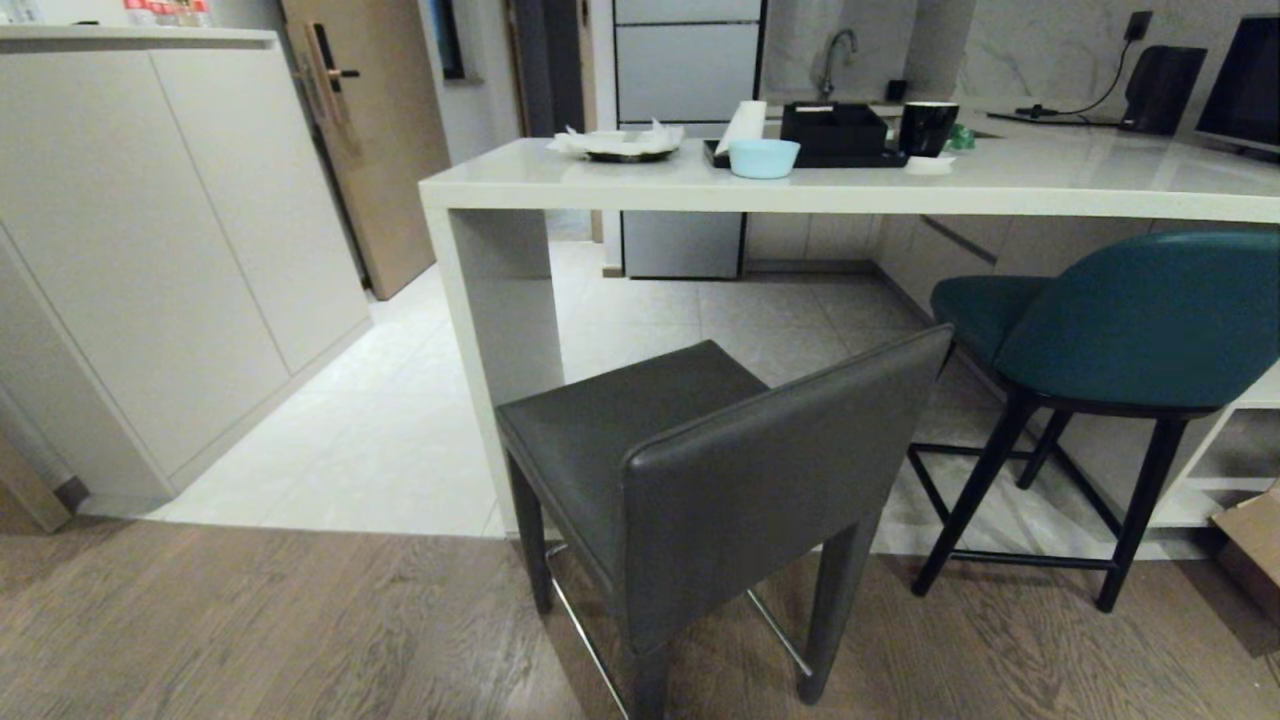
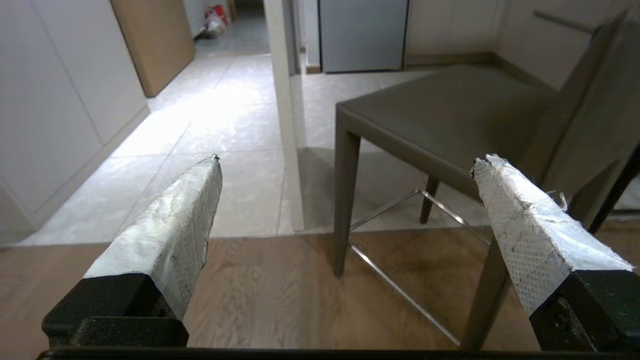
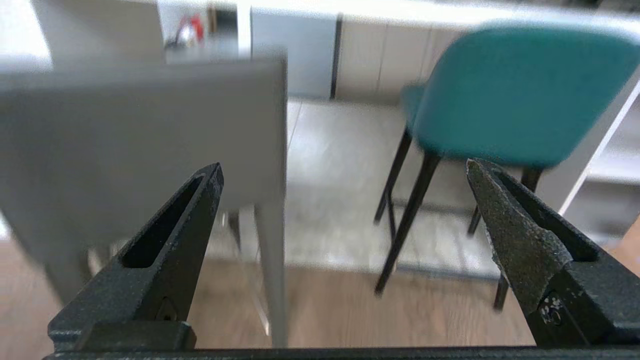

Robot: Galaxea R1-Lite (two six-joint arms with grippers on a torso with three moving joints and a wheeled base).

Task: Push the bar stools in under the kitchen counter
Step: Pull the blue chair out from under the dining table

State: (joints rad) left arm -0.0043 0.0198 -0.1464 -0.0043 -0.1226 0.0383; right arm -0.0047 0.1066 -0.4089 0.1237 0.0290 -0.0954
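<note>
With both sets of fingers spread wide and empty, my left gripper (image 2: 345, 165) and right gripper (image 3: 345, 170) face the grey stool (image 1: 700, 470). It stands out from the kitchen counter (image 1: 900, 180), beside its panel leg; the teal stool (image 1: 1120, 320) sits half under. Both look rigid, probably top-heavy: push flat and low on the backrest.

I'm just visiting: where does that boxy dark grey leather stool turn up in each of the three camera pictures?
Head view: boxy dark grey leather stool stands low in the middle, before the glossy off-white counter.
Left wrist view: it fills the right side.
Right wrist view: its blurred backrest covers the left half.
Shared landmark: the counter's white panel leg, visible in the head and left wrist views.
</note>
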